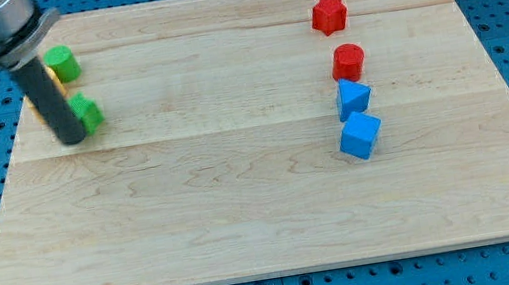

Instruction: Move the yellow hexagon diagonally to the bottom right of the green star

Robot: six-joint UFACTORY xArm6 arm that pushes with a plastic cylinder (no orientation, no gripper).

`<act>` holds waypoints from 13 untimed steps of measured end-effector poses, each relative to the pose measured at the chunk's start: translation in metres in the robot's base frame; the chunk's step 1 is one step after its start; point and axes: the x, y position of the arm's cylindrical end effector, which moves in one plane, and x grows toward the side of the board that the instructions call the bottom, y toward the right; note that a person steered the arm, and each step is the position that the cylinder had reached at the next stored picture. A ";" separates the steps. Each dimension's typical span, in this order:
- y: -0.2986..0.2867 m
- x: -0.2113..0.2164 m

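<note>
My tip (73, 139) rests on the board at the view's upper left, just left of and touching a green block (86, 113), likely the star. A yellow block (53, 84), mostly hidden behind the rod, shows as a sliver above the tip; its shape cannot be made out. Another green block (62, 62) sits above it, near the board's top left corner.
At the view's right stand a red star (328, 14), a red cylinder (348, 61), a blue block (353, 98) and a blue cube (361, 135), in a rough column. The wooden board (245, 215) lies on a blue pegboard.
</note>
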 end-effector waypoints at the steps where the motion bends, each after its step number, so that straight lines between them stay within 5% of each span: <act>1: 0.003 -0.046; 3: 0.035 -0.085; 4: 0.071 -0.027; 5: 0.044 0.058; 6: -0.092 0.064; 9: -0.075 -0.015; 11: 0.030 -0.051; 13: 0.062 -0.031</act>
